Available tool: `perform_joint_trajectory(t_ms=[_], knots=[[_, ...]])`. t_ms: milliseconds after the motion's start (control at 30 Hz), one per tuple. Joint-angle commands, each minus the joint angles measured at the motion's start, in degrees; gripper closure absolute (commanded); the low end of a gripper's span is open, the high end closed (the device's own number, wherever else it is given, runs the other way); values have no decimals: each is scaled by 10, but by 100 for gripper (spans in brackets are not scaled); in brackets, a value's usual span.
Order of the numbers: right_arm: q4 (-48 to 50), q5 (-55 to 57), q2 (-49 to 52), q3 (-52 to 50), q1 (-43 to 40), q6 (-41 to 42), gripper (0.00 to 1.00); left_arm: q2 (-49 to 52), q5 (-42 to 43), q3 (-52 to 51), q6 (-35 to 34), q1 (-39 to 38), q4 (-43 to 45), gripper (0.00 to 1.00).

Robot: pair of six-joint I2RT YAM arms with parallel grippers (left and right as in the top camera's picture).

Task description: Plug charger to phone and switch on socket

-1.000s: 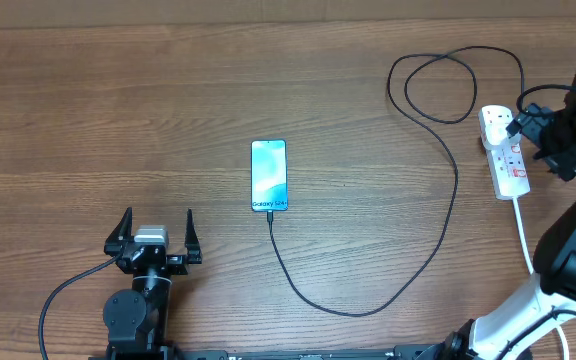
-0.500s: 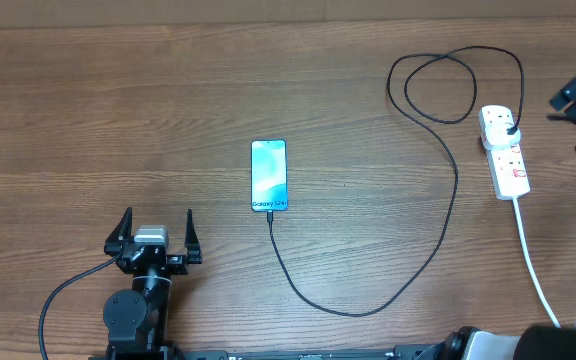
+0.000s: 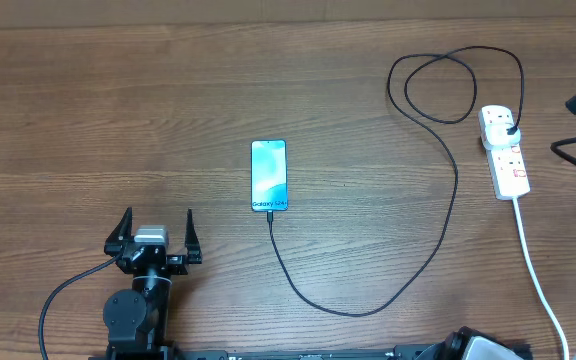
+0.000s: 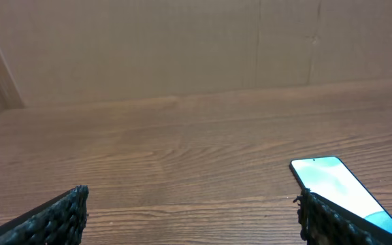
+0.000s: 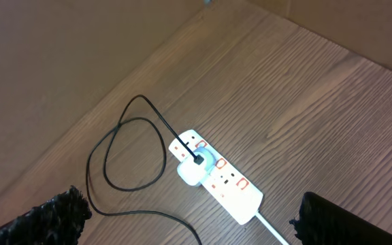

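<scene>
Above the wooden table [image 3: 88,100], left gripper [image 3: 158,218] and right gripper [image 5: 189,204] gaped empty — a clumsy jab at the socket [image 3: 508,160] could have slid it, tugging the charger [image 3: 457,185] from the phone [image 3: 269,175].

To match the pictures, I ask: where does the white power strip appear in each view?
Overhead: power strip at the far right, mid-height.
Left wrist: not in it.
Right wrist: lower centre.
Shared landmark: the white charger plug sitting in the strip.

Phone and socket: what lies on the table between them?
Only the charger cable crosses the table between phone and socket; the overhead view shows it.
</scene>
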Motion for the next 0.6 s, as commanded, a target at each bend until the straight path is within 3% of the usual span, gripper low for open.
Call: perform_joint_trajectory(t_ms=[0, 367, 567], knots=[[1, 4, 0, 12, 3, 0, 0, -6, -3, -2, 15, 3, -1, 0], [2, 4, -10, 2, 5, 0, 0, -6, -3, -2, 15, 3, -1, 0], [2, 4, -40, -52, 62, 0, 0, -6, -3, -2, 15, 3, -1, 1]])
